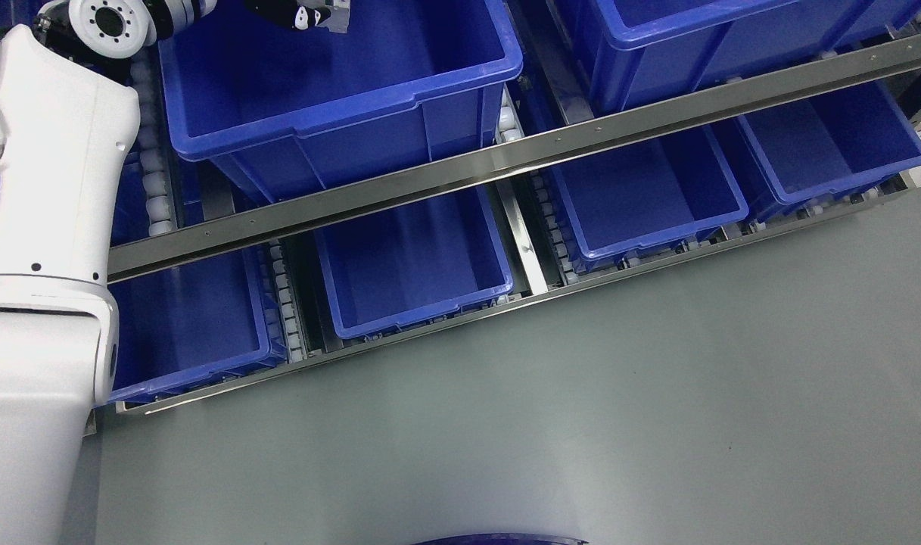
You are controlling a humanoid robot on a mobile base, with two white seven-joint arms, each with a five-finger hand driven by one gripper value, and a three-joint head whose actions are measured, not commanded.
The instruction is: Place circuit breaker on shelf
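Note:
My left arm (51, 227) rises along the picture's left side and bends right at its white wrist joint (108, 23). The left hand (297, 14) is dark and cut off by the top edge. It hovers over the big blue bin (339, 113) on the upper shelf level. A small grey piece (336, 18) shows at the hand's right side; I cannot tell whether it is the circuit breaker or whether the hand holds it. The bin's visible inside is bare. The right arm is out of view.
A steel shelf rail (505, 155) runs diagonally across the rack. Below it, several blue bins (415, 257) sit on roller tracks (282, 303). Another upper bin (695, 45) stands at the right. Grey floor (543, 416) fills the foreground, with a blue rim (498, 540) at the bottom edge.

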